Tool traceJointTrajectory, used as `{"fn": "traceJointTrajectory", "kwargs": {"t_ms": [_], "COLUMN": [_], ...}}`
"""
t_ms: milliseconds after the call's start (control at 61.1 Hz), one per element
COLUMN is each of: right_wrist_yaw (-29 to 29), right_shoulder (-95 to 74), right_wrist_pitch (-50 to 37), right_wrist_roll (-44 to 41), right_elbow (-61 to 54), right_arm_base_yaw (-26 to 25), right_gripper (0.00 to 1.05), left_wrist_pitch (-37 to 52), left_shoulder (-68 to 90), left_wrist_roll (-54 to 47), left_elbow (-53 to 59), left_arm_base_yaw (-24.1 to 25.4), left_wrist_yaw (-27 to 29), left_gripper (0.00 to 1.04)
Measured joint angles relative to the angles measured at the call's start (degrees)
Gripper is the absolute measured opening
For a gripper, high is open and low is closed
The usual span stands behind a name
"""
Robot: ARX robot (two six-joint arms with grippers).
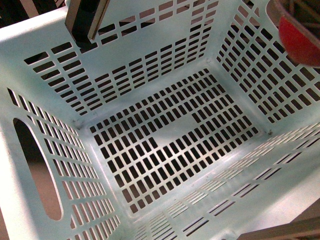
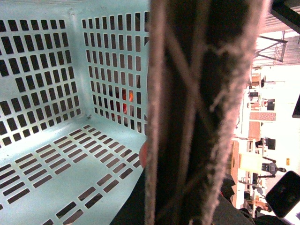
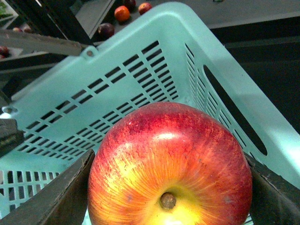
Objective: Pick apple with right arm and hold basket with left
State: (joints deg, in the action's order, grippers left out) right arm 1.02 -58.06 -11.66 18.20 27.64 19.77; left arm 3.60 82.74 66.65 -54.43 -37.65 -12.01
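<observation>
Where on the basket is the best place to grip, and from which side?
Likely the top rim of a wall, from above, one finger inside and one outside: the basket is open-topped with thin walls. The left gripper sits at the far rim. The oval handle cut-out gives another edge. The right gripper holds the apple.

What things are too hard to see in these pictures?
Front view: most of the apple is cut off by the picture's corner.
Left wrist view: the blurry left gripper finger hides much of the basket; its grip cannot be judged.
Right wrist view: fruits beyond the basket are too small to name.
</observation>
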Motion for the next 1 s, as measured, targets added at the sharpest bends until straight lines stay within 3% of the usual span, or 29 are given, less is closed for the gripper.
{"fn": "traceJointTrajectory", "kwargs": {"t_ms": [213, 344, 459, 524, 737, 802, 901, 999], "right_wrist_yaw": [5.6, 15.9, 8.7, 6.4, 4.0, -0.3, -0.5, -1.0], "right_shoulder": [3.1, 8.6, 12.8, 14.4, 19.8, 21.8, 24.2, 26.4], "right_wrist_pitch": [0.0, 1.1, -12.9, -16.7, -16.9, -16.2, -15.3, -14.1], "right_wrist_roll": [0.2, -1.5, -10.1, -13.5, -16.9, -17.4, -17.6, -17.9], "right_elbow": [-0.1, -2.3, -10.4, -13.2, -18.5, -19.8, -21.1, -22.3], "right_arm_base_yaw": [-2.4, -6.7, -11.0, -11.8, -14.4, -17.6, -19.5, -19.5], "right_gripper": [0.96, 0.96, 0.79, 0.69, 0.34, 0.22, 0.06, 0.02], "left_wrist_pitch": [-0.1, -0.2, -0.2, -0.2, -0.2, -0.2, -0.2, -0.2], "left_shoulder": [0.1, 0.3, 0.3, 0.3, 0.3, 0.3, 0.3, 0.3], "left_wrist_roll": [-0.3, -0.2, -0.8, -0.7, -0.3, -0.4, -0.5, -0.5], "left_elbow": [0.0, 0.0, 0.0, 0.0, 0.0, 0.0, 0.0, 0.0], "left_arm_base_yaw": [0.0, 0.0, 0.1, 0.0, 0.0, 0.0, 0.0, 0.0], "left_wrist_yaw": [-0.2, 0.4, 0.7, 0.2, -0.3, 0.1, 0.2, 0.1], "left_gripper": [0.06, 0.06, 0.06, 0.06, 0.06, 0.06, 0.06, 0.06]}}
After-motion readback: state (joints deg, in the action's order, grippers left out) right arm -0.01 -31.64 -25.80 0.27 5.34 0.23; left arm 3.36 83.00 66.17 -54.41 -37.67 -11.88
